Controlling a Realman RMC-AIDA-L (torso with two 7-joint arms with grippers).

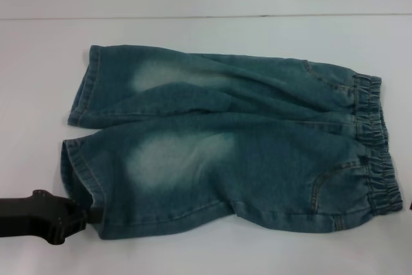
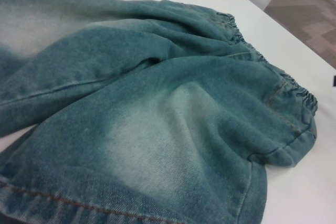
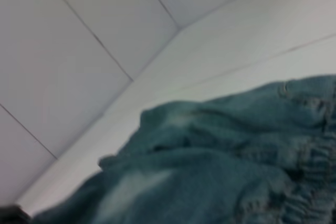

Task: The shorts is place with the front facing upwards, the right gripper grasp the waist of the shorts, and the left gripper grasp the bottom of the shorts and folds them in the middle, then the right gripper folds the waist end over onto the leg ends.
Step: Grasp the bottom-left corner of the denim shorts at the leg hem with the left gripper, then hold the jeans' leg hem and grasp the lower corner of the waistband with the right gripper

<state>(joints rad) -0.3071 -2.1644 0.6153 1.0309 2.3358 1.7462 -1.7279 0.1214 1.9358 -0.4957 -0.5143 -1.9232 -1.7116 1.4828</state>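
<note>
Faded blue-green denim shorts with elastic waistband (image 1: 225,146) lie flat, front up, mid white table (image 1: 193,256); waist toward right edge, leg hems toward left edge.

Black left gripper (image 1: 90,214) at near-left table edge, touching near leg hem; jaws' state: cannot tell. Right gripper barely visible at right table edge by waist (dark sliver only); jaws: cannot tell.

Risks: left jaws pinch single layer, hem slips mid-fold; waist elastic bunches, fold skews.

Left wrist view shows hem stitching (image 2: 79,205) close; head view shows whole layout; right wrist view shows waist gathers (image 3: 310,166).
</note>
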